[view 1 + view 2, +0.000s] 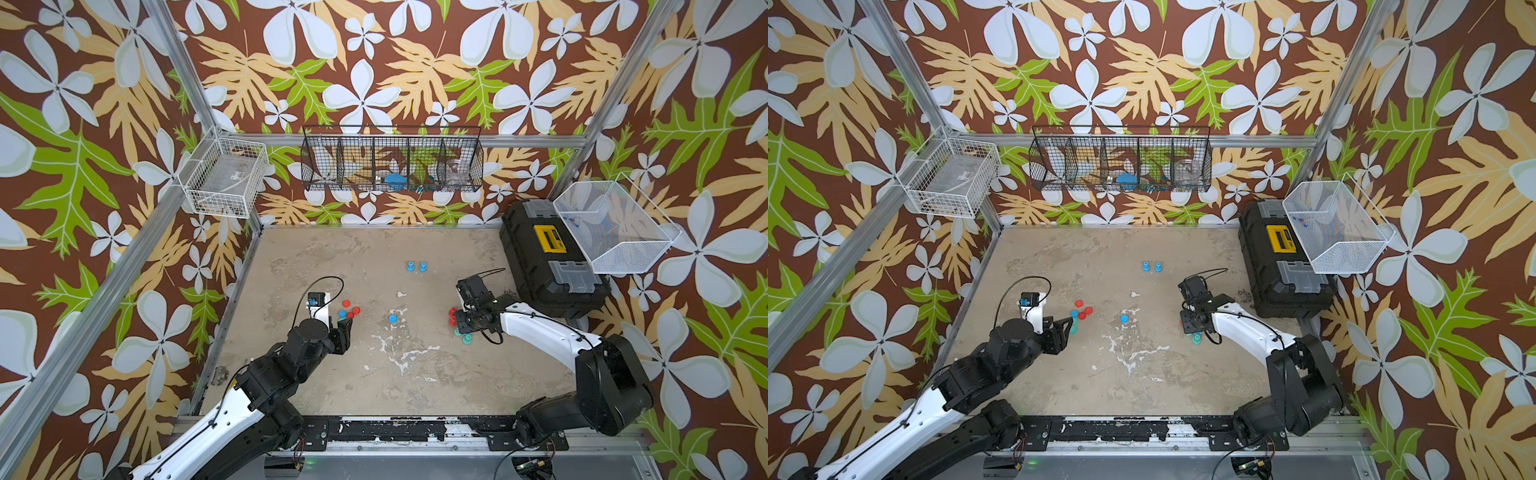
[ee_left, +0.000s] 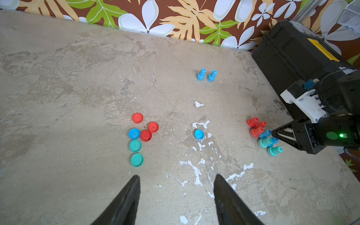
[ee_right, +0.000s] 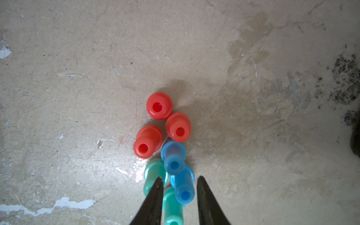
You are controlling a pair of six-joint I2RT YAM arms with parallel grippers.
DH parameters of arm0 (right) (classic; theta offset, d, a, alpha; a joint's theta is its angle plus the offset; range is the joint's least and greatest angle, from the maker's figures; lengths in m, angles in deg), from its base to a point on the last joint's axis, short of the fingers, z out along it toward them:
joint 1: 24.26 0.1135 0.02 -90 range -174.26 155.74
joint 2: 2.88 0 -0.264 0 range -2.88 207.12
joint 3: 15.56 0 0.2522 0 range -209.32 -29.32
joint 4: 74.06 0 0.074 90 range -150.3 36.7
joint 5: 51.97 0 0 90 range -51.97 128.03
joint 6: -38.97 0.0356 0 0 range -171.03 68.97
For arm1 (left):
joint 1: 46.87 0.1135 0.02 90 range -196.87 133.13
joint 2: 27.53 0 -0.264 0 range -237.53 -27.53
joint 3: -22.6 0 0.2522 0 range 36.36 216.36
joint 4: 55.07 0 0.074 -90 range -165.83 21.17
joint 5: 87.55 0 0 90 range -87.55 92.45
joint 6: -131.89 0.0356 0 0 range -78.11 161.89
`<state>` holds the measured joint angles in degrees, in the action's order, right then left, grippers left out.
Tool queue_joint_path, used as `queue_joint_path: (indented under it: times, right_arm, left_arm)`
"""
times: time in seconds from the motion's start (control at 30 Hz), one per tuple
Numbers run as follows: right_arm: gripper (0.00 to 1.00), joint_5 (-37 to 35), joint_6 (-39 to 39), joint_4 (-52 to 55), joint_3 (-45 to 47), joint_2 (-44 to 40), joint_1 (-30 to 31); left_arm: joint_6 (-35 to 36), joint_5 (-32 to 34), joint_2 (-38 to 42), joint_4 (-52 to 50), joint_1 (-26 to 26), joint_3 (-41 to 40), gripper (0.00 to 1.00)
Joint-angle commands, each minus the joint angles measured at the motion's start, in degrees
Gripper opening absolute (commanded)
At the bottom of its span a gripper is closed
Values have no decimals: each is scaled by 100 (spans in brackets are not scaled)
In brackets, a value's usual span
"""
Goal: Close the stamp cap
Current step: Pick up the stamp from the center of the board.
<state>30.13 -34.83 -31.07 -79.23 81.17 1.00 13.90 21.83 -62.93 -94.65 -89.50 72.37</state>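
**Right gripper [image 3: 179, 177] over the stamps next to the toolbox [image 2: 292, 58]**

The bunch of stamps [image 2: 264, 136] stands just beside the toolbox, all handle-up, so the long axis is vertical. The right arm is way nearer. Its jaws sit narrow on either side of one blue stamp [image 3: 184, 187], but I can't tell if they're actually pinching it. The loose blue cap [image 2: 199, 134] lies farther out from the toolbox, so I'd guess the stamp has to travel away from the toolbox to meet it. The left gripper [image 2: 176, 176] hangs partly open and empty by the pile of caps [image 2: 140, 136], well apart from the toolbox.
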Motion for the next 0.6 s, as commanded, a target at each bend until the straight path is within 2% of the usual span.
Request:
queue_joint_path:
  times: [0.0,0.57]
  right_arm:
    - [32,-42,-43,-127,-23,56,5]
    - [30,-1,-65,-252,-109,340,-40]
  left_arm:
    - [62,5,0,73,12,-6,62]
    - [68,21,15,78,23,-6,62]
